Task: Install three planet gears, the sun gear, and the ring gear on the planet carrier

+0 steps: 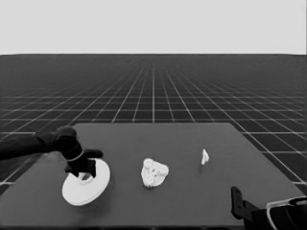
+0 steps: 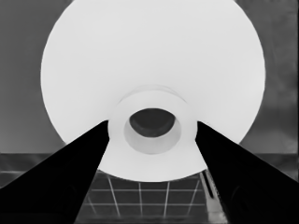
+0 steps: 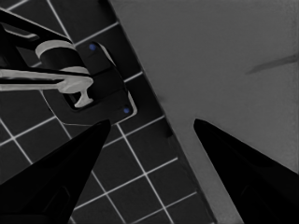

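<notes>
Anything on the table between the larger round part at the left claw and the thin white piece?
Yes. In the head view the smaller round part, with gears on it, lies between the larger round part at the left claw and the thin white piece.

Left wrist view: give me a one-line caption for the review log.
Left end effector straddles the raised centre hub of the larger round part, one finger on either side, at the table's left end.

A dark, flat worktop (image 1: pixel 192 191) with straight edges fills the lower part of the head view, narrowing toward its far edge. Around it stretches a dark floor (image 1: pixel 153 86) ruled with a pale grid that runs back to a level horizon. Above the horizon lies a pale blank band (image 1: pixel 153 24). In the right wrist view the worktop's edge crosses the floor's grid beside dark machinery (image 3: pixel 93 79) with small blue lights.
</notes>
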Controlling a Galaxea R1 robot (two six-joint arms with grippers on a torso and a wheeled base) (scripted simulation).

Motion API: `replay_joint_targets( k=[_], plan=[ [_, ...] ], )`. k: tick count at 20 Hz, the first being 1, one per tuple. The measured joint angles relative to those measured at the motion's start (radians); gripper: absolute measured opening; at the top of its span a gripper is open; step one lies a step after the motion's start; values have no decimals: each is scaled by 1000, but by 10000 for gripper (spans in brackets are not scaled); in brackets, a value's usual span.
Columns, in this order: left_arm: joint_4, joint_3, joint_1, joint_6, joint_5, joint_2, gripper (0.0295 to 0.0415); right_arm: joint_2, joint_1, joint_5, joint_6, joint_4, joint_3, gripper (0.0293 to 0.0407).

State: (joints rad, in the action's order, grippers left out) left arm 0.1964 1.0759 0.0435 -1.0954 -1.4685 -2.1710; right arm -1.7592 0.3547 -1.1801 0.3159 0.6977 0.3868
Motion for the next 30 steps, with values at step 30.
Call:
replay_joint_targets(
  k=[30],
  plan=[
    [39,681,33,-223,-42,-909,348,0,0,0,0,0,0,385]
  ],
)
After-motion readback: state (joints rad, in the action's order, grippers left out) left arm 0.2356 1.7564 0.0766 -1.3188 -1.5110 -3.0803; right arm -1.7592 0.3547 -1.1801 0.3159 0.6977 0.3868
